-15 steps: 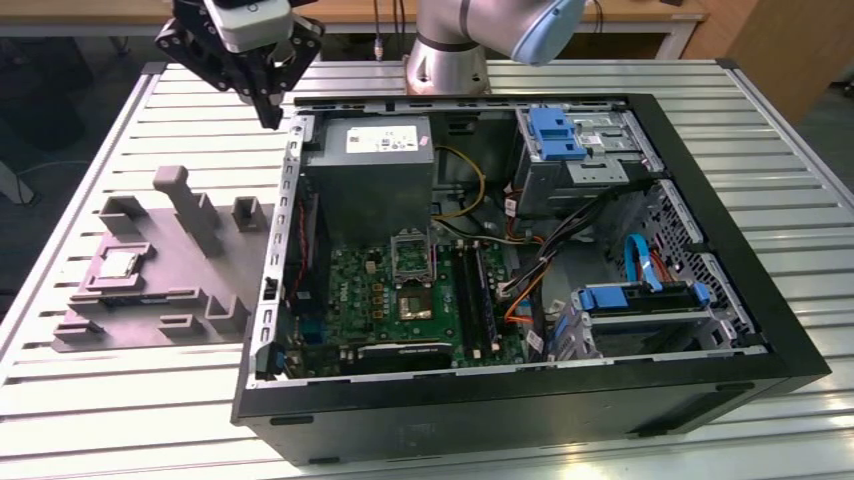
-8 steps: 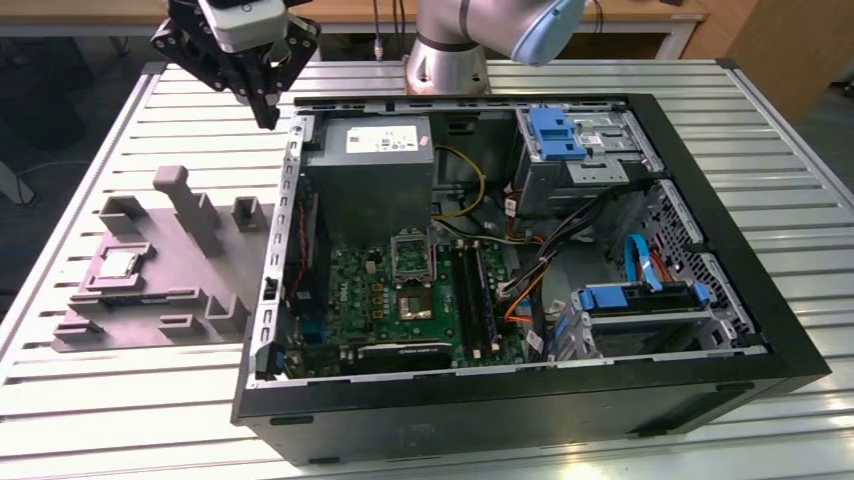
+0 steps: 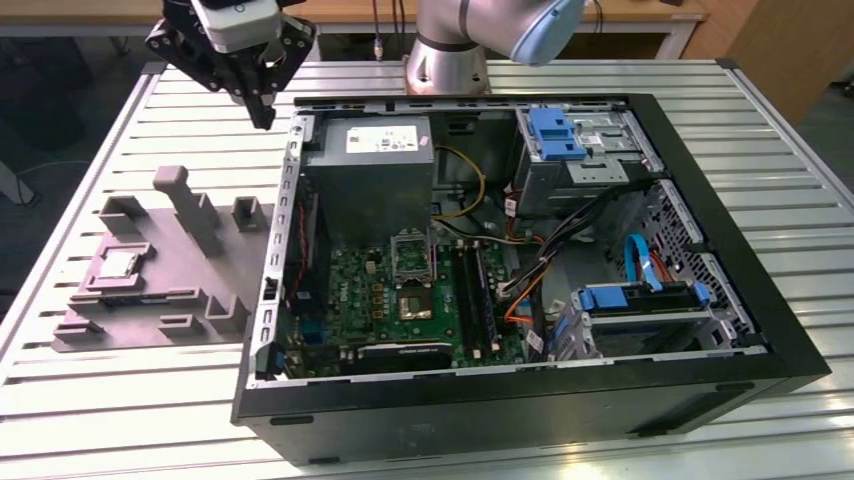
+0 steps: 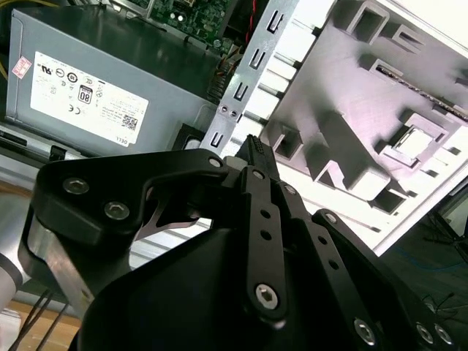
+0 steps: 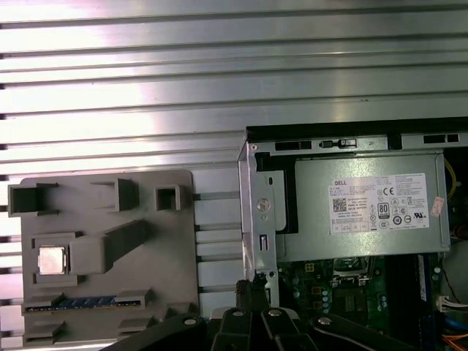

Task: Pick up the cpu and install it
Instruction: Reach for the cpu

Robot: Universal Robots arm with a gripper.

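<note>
One cpu lies in one grey fixture. One gripper hovers well apart, jaws pressed together, holding nothing.

Open table slats below gripper; obstacles: tall fixture post near cpu, case wall alongside.

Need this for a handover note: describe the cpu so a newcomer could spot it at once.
Find the open black computer case; on the exterior view's left of it lies a grey fixture plate. The cpu sits in a square recess on the plate's side away from the case. It is the only pale, shiny flat square among matte grey blocks.
</note>
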